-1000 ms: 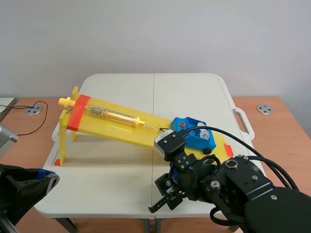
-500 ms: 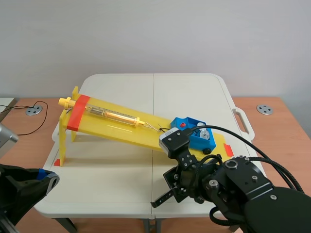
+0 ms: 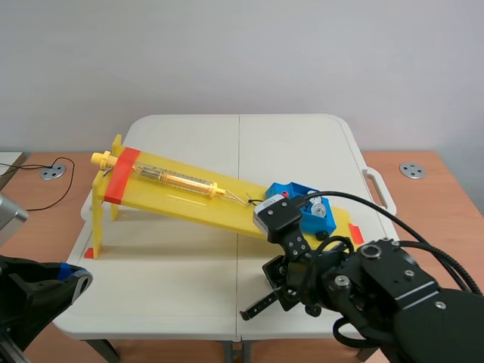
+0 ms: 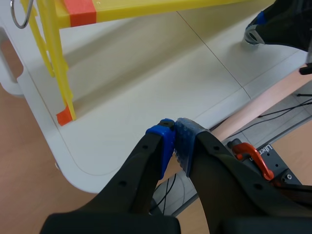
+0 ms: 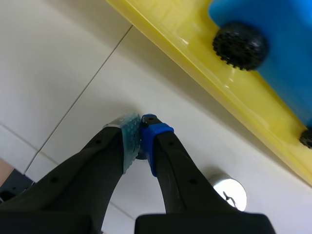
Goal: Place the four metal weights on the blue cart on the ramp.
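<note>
1. Two bare strips of white bench point(image 3: 174, 257) lie in front of the yellow ramp point(image 3: 189, 198), with the near edge at the frame's bottom.
2. A metal weight point(image 5: 228, 193) lies just beside the right pincer point(image 5: 142, 127), whose pads are pressed together. The blue cart point(image 3: 296, 204) sits centre-right at the ramp's foot.
3. The right arm point(image 3: 393, 295) bends in from the lower right. The left pincer point(image 4: 174, 139), closed and empty, hangs over the bench's edge.

You are looking at a white folding table point(image 3: 295, 144) filling the frame's middle, a plain pale wall point(image 3: 242, 53) across the top, and a brown wood-grain surface point(image 3: 442, 200) at both sides (a round metal disc point(image 3: 412, 170) sits at middle right).
</note>
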